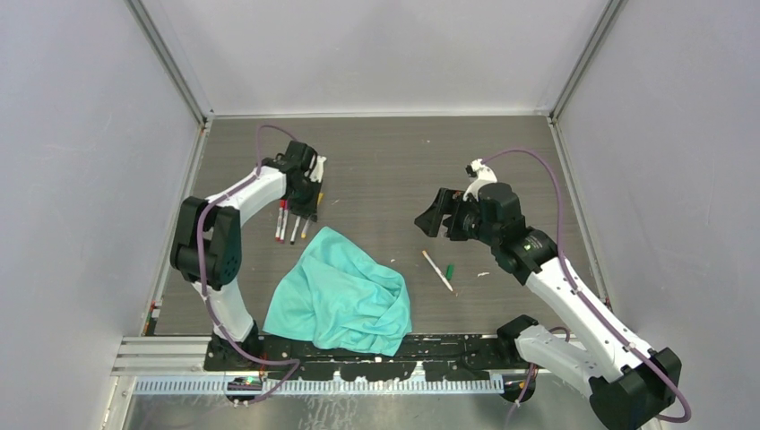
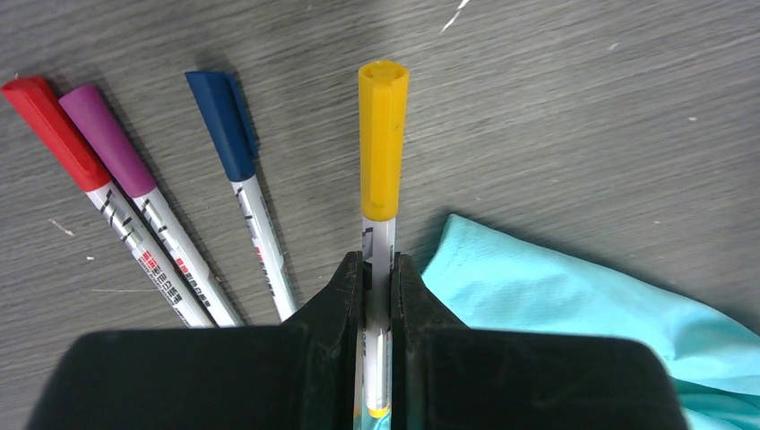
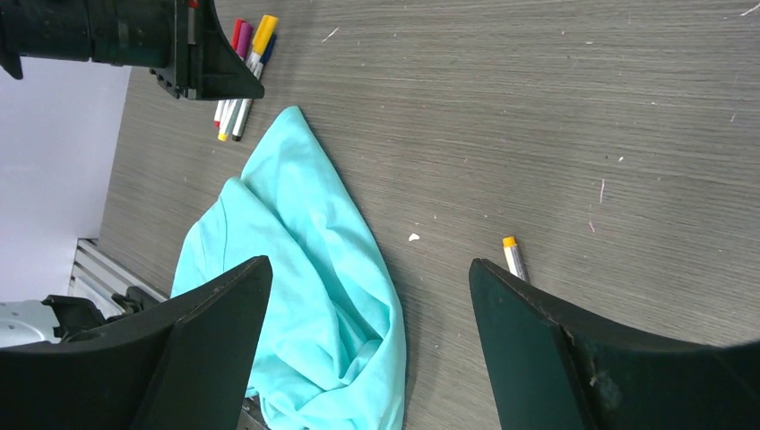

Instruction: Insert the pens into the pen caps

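A yellow cap [image 2: 384, 134] sat on the end of the yellow-capped pen [image 2: 377, 244], and the left tool [image 2: 377, 262] was clenched on that pen's white barrel just behind the cap. To its left three more pens lay side by side on the surface [image 1: 394, 161], each with its tip inside a cap: a red cap [image 2: 52, 130], a purple cap [image 2: 107, 139] and a blue cap [image 2: 222, 124]. That made four capped pens, all at the far left. A fifth pen [image 1: 437, 270] lay bare on the right half, with a single green cap [image 1: 450, 270] loose just beside it; whether they touched I could not tell. Between the two groups, towards the near edge, one crumpled teal cloth [image 1: 341, 296] was spread out, its far corner close to the capped pens. The right tool [image 3: 367, 269] hung above the surface, released, fingers wide apart with nothing between them.
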